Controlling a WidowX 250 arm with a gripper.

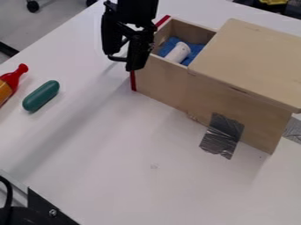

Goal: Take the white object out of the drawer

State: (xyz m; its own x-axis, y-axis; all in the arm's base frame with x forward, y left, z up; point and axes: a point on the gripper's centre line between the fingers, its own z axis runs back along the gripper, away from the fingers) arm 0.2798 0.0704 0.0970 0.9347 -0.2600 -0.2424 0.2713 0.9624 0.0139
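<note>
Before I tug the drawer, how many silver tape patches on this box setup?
2 visible. Near patch runs from the box's long side onto the table; far patch is at the right image edge, past the box's corner. More may hide behind the box.

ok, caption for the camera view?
Claw at the open wooden drawer, white object on blue material inside.

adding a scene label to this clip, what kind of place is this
Probably a robotics lab or workshop: a black robot arm hangs over a white table, and a pale wooden box with an open drawer is held by silvery tape.
</note>
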